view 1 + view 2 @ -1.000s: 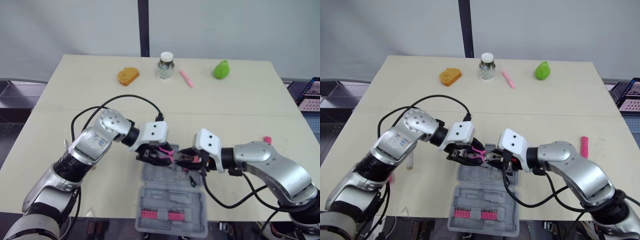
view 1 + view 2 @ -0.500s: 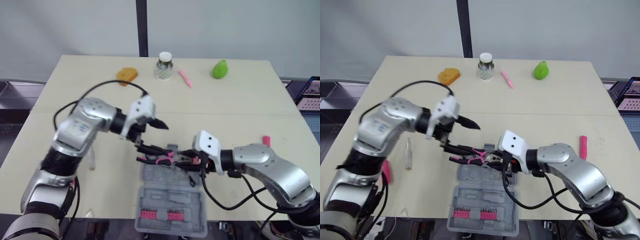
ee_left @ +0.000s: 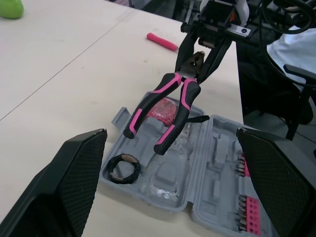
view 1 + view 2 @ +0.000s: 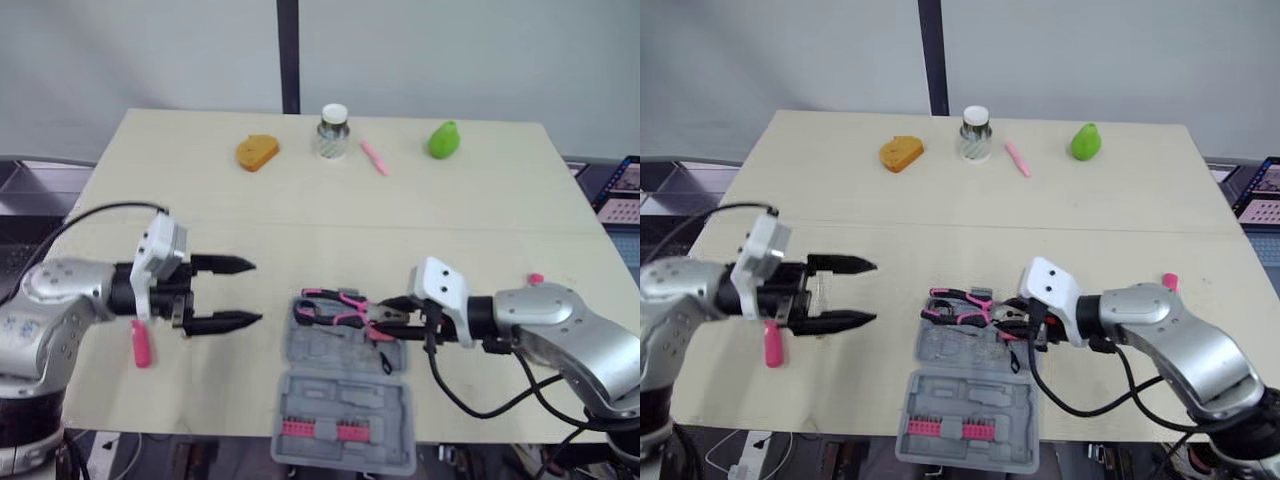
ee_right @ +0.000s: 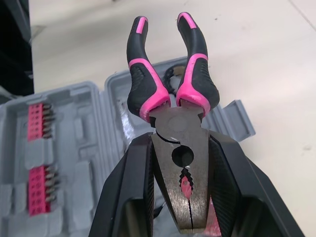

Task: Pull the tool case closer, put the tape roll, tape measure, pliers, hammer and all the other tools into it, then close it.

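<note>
L gripper point(image 4: 252, 292) has let go of pliers point(image 4: 335, 306) & pulled back; it's now wide open, well apart from them. R gripper point(image 4: 388, 316) is clamped on pliers' head, handles sticking out ahead, open case point(image 4: 345, 405) just beneath. We judge handover done; next, lower them in.

- pliers point(image 5: 170, 94): black handles banded in bright pink, bare grey steel head
- tool case point(image 4: 345, 400): light grey, with two pink strips of bits point(image 4: 320, 430)
- tape roll point(image 3: 122, 168) inside the tool case: black
- left tool point(image 4: 254, 292): black, its fingers point(image 3: 74, 182) patterned with fine mesh
- right tool point(image 4: 388, 315): black
- worktop point(image 4: 300, 210): pale cream
- beyond the tool case: orange-brown lump point(image 4: 256, 152), clear jar point(image 4: 334, 131) with white lid, pink stick point(image 4: 373, 157), green fruit point(image 4: 443, 139)
- marker point(image 4: 141, 343) left of the tool case: pink
</note>
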Action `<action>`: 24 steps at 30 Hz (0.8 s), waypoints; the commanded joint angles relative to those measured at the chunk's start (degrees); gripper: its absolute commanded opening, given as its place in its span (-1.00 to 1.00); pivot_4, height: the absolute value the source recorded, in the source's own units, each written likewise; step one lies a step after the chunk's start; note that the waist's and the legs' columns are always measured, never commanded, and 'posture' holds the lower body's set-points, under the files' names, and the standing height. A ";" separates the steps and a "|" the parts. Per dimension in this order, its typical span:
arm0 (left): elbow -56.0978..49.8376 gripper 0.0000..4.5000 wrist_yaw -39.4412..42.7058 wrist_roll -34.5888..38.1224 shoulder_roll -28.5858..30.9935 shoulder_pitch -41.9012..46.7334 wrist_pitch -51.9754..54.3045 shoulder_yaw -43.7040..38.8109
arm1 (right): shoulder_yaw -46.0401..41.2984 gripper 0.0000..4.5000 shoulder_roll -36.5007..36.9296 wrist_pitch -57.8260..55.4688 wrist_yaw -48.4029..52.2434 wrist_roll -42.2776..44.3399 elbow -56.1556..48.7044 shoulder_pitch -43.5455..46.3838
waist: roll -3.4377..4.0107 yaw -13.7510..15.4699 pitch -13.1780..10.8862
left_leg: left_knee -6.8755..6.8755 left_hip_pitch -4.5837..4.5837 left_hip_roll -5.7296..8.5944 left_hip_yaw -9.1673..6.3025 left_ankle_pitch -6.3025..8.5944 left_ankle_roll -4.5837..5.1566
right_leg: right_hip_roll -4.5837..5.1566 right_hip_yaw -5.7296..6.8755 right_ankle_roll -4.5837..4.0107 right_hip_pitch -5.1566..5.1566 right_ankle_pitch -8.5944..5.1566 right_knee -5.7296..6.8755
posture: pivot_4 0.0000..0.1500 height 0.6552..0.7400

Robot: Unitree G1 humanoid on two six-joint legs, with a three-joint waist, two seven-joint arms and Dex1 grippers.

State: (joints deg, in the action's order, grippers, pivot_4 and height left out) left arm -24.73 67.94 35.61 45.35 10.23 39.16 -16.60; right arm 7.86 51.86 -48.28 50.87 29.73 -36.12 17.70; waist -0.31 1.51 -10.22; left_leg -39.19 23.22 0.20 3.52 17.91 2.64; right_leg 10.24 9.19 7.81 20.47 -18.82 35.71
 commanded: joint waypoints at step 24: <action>13.96 1.00 8.13 -4.98 -8.88 -16.53 -43.12 -1.24 | 5.23 -0.56 0.31 8.42 7.33 -6.58 4.83 0.55 | 0.03 -0.21 0.00 | 0.05 -0.06 -0.04 0.10 0.00 -0.01 | 0.01 0.04 0.00 0.01 0.00 -0.06 | 1.00 -0.06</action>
State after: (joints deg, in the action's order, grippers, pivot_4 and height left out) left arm -11.39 75.29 30.84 36.07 -6.69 -2.13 -18.17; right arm 13.34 52.56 -39.46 58.46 23.12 -30.60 17.49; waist -0.28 1.30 -10.22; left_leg -39.13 23.17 0.16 3.60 17.92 2.63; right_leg 10.25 9.24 7.81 20.49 -18.82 35.64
